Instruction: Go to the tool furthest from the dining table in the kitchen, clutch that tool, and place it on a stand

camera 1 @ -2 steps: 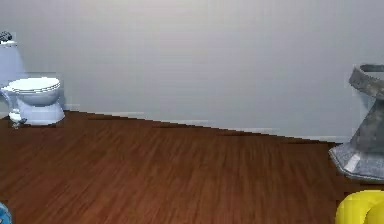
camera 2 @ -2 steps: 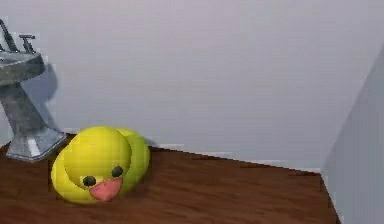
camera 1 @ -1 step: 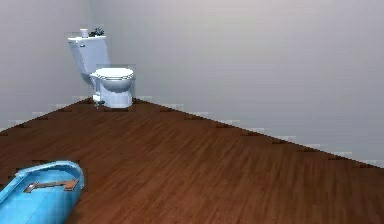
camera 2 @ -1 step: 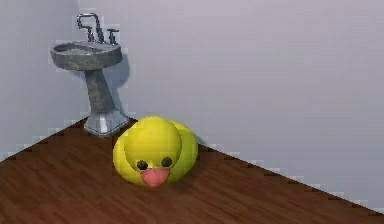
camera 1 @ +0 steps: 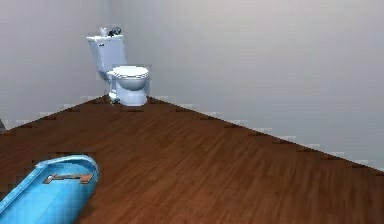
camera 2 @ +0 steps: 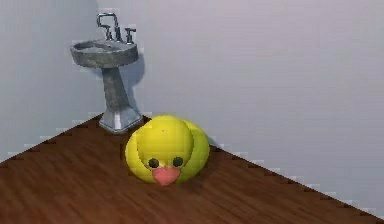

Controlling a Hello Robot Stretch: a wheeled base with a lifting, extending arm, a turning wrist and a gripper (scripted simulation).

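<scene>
A white toilet [camera 1: 124, 73] stands in the far corner of a room with a dark wooden floor [camera 1: 210, 160], in the forward view. Some small dark thing [camera 1: 113, 33] lies on top of its tank. In the arm side view a grey pedestal sink [camera 2: 110, 70] with a dark tap [camera 2: 113, 25] stands in a corner.
A blue tub-like object [camera 1: 52, 187] with a small brown piece on it lies at the forward view's bottom left. A large yellow duck [camera 2: 166, 148] with an orange beak sits on the floor near the sink. Grey walls [camera 1: 260, 70] close the room; open floor lies between.
</scene>
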